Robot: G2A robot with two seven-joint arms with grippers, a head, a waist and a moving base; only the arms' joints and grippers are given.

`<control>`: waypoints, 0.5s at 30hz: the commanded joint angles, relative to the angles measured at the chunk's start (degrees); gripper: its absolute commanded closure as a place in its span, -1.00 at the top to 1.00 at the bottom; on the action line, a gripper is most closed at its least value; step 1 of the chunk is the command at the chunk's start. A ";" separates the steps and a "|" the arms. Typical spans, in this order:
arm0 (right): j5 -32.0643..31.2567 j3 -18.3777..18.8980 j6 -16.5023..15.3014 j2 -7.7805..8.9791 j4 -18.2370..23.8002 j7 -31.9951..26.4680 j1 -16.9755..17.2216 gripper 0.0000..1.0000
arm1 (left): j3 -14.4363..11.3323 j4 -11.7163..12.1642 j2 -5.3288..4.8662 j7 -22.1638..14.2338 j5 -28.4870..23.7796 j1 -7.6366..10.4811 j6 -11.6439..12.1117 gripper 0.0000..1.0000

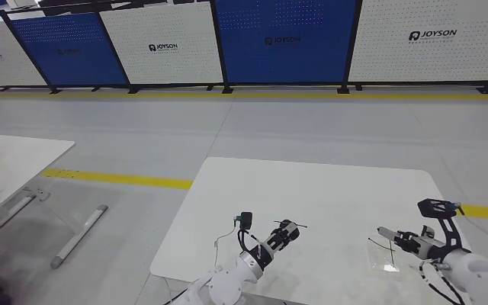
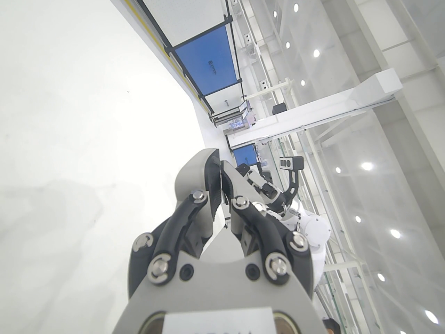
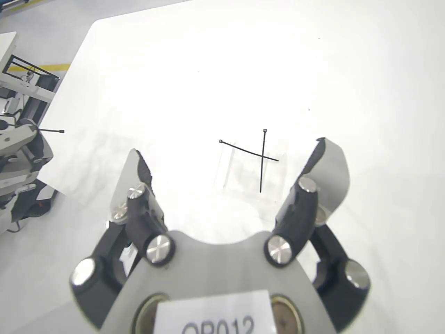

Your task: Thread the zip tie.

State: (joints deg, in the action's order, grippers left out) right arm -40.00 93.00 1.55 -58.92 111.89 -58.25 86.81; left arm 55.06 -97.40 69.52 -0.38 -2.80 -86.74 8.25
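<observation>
My left gripper (image 2: 220,172) is shut on a thin black zip tie (image 2: 220,179), which runs edge-on between its pads. From above, the left gripper (image 1: 287,231) is near the table's front edge, with the tie's head end (image 1: 301,225) sticking out sideways. The same held tie (image 3: 52,130) pokes out towards the right arm. My right gripper (image 3: 231,151) is open above the table, close over two more black zip ties (image 3: 261,156) that lie crossed. The right gripper (image 1: 384,232) is at the front right, just over those ties (image 1: 380,247).
The crossed ties rest on a clear plastic sheet (image 3: 243,179) on the white table (image 1: 320,191). The table's front edge (image 1: 175,274) runs close to the left arm. Another white table (image 1: 23,152) stands off to the left, across bare floor.
</observation>
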 commanded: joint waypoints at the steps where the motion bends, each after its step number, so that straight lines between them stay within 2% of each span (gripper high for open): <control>1: 0.00 0.00 0.00 0.00 0.00 0.00 0.00 1.00 | 0.00 0.00 0.00 0.00 0.00 0.00 0.00 -1.00; 11: 0.00 0.00 0.00 0.00 0.00 0.00 0.00 1.00 | 0.00 0.00 0.00 0.00 0.00 0.00 0.00 -1.00; 15: -3.15 -1.53 -1.24 0.23 0.02 -1.77 -0.20 1.00 | 0.00 0.00 0.00 0.00 0.00 0.00 0.00 -1.00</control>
State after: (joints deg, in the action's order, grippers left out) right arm -42.51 91.97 0.59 -58.75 111.84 -59.00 86.88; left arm 55.06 -97.40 69.52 -0.38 -2.80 -86.74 8.25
